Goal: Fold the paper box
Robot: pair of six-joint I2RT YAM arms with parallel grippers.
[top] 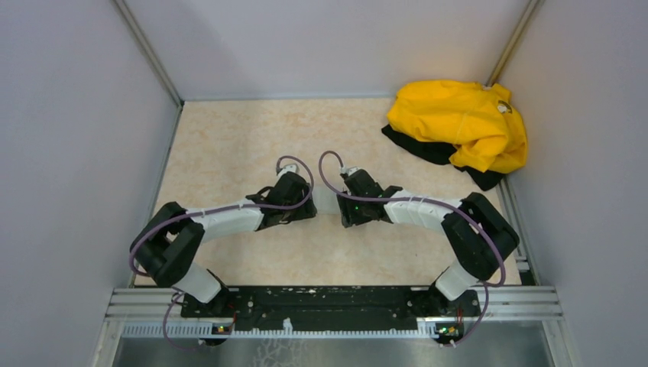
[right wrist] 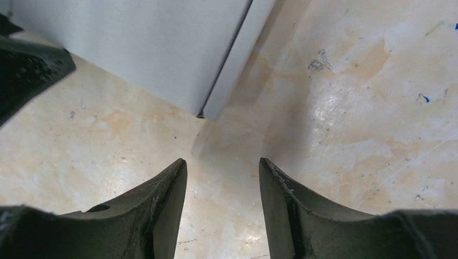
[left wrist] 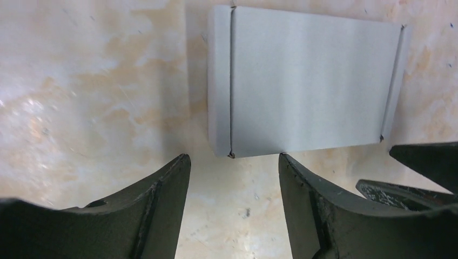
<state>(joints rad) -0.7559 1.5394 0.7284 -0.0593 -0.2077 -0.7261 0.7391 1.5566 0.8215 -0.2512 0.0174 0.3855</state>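
The paper box (left wrist: 308, 81) lies flat on the beige table as a pale grey-white rectangle with narrow creased flaps along two sides. From above, only a sliver of it (top: 326, 202) shows between the two grippers. My left gripper (left wrist: 233, 159) is open, its tips just short of the box's near edge, with nothing between them. My right gripper (right wrist: 222, 162) is also open and empty, a little back from a corner of the box (right wrist: 140, 48). The grippers face each other across the box, left (top: 306, 200) and right (top: 345, 203).
A yellow garment (top: 466, 122) lies over black cloth in the back right corner. Grey walls close the table on three sides. A metal rail (top: 336, 302) carrying the arm bases runs along the near edge. The right gripper's fingers (left wrist: 426, 162) show in the left wrist view.
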